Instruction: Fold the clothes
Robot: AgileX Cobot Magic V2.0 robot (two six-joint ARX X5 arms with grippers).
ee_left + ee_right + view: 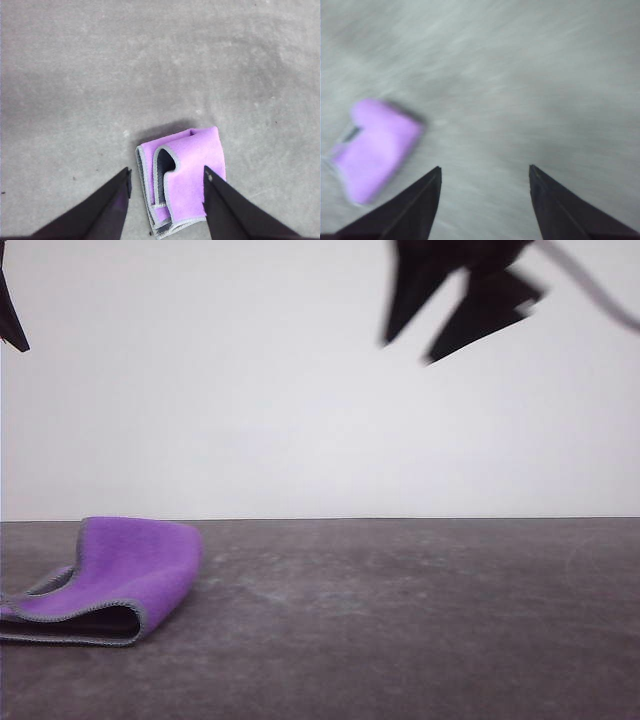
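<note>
The clothes [125, 580] are a small cloth folded over on itself, purple face out, charcoal showing inside, grey stitched edge. It lies at the left of the grey table [420, 620]. In the left wrist view the clothes [187, 170] lie below my open left gripper [167, 182], apart from its fingers. My left gripper's tip [10, 320] pokes in high at the left edge of the front view. My right gripper [455, 315] hangs high at upper right, blurred. In the right wrist view it [485, 172] is open and empty, with the clothes [375, 147] off to one side.
The grey table surface stretches right of the cloth to a far edge [400, 519] against a plain white wall [300, 420].
</note>
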